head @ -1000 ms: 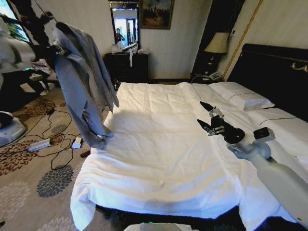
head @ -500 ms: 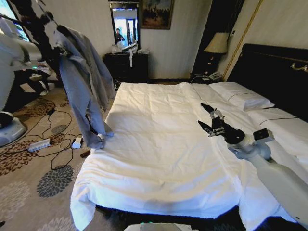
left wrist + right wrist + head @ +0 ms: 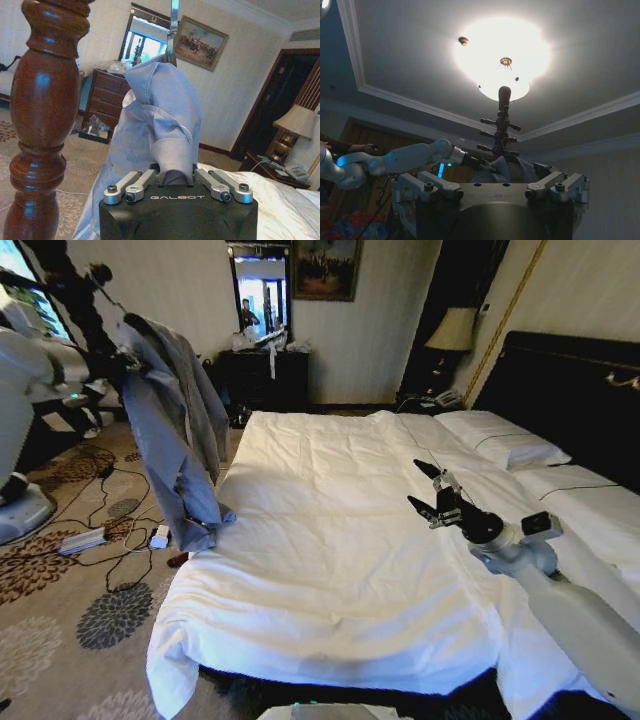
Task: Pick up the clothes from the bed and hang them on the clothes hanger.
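My left claw point(image 3: 172, 181) is up at my left side, well off the bed point(image 3: 330, 540), and it is clamped on a fold of the clothes point(image 3: 175, 430). In the left wrist view the grey fabric bunches right between my fingers and rises straight ahead of the claw. The shirt's long axis runs vertically: it hangs from near the top of the wooden coat stand point(image 3: 45, 115) down to a hem just beside the bed's near-left edge. At the top of the cloth a slim silver hook point(image 3: 173, 25) shows, which I take to belong to the clothes hanger, so the hanging point lies above and just ahead of my left claw, with the stand's post close beside it. My left arm is clearly the nearer one. My right claw point(image 3: 432, 492) hovers open over the middle of the white duvet, well apart from the garment
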